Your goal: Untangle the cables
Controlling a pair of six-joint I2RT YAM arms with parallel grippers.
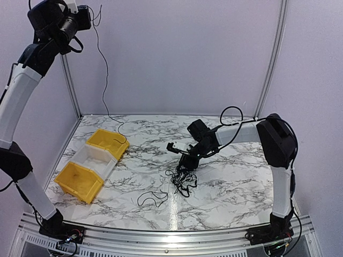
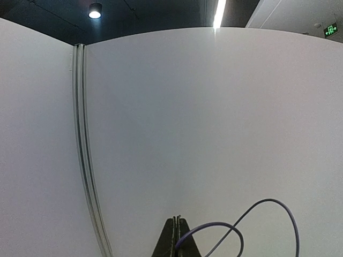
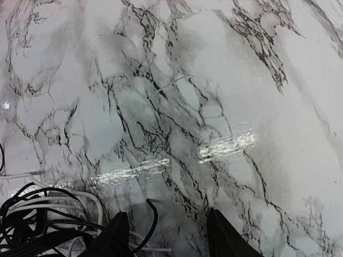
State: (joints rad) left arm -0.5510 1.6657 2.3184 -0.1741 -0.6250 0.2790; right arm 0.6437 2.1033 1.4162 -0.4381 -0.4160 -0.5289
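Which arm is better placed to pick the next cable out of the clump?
Right. The right tool hangs open and low, beside the clump. The left tool is raised high, shut on a lifted cable that hangs down from it, so it is far off and occupied.

Glossy marble-look table; smooth plastic bins

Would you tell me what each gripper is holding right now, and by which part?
The left gripper pinches one thin cable, apparently near one end; the right gripper is open, holding nothing.
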